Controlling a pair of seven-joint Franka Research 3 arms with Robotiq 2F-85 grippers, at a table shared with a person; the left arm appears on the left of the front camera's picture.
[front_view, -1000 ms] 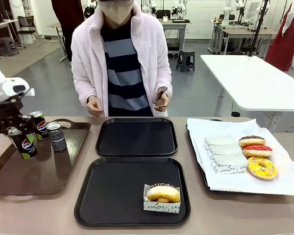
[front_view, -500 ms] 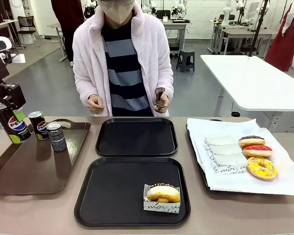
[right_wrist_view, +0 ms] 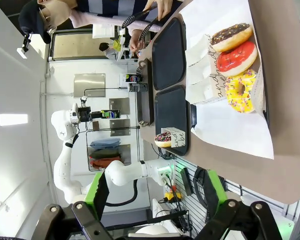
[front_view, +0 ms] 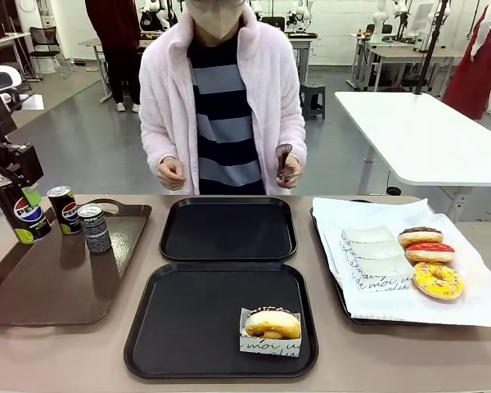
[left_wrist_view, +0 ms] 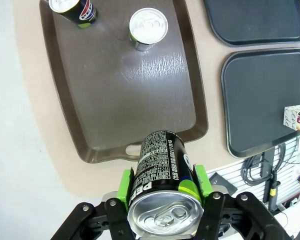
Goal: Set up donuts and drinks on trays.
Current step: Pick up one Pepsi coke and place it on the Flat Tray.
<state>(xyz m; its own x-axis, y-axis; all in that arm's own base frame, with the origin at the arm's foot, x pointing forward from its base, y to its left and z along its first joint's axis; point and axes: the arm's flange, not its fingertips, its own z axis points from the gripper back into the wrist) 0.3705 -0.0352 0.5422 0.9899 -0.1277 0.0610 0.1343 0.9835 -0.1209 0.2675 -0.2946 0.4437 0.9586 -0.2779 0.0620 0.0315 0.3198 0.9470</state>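
Note:
My left gripper [front_view: 15, 190] is shut on a black Pepsi can [front_view: 23, 216] and holds it upright in the air over the near end of the brown tray [front_view: 57, 286]. In the left wrist view, green pads [left_wrist_view: 124, 184] clamp both sides of that can [left_wrist_view: 160, 165]. Two more cans [front_view: 63, 209] [front_view: 94, 228] stand on the brown tray. Two black trays lie mid-table, the far one [front_view: 227, 229] bare. The near one [front_view: 192, 319] carries a chocolate donut in a white sleeve [front_view: 272, 326]. My right gripper [right_wrist_view: 157, 194] is open, high above the table.
At the right, a paper-lined tray [front_view: 393, 307] holds chocolate [front_view: 420, 237], red [front_view: 430, 251] and yellow [front_view: 438, 280] donuts beside folded white sleeves [front_view: 376, 252]. A person stands at the far edge holding tongs [front_view: 284, 162] above the table.
My left gripper lifted the Pepsi can off the brown tray, up and to the left, then held still. The person stepped a little to the right.

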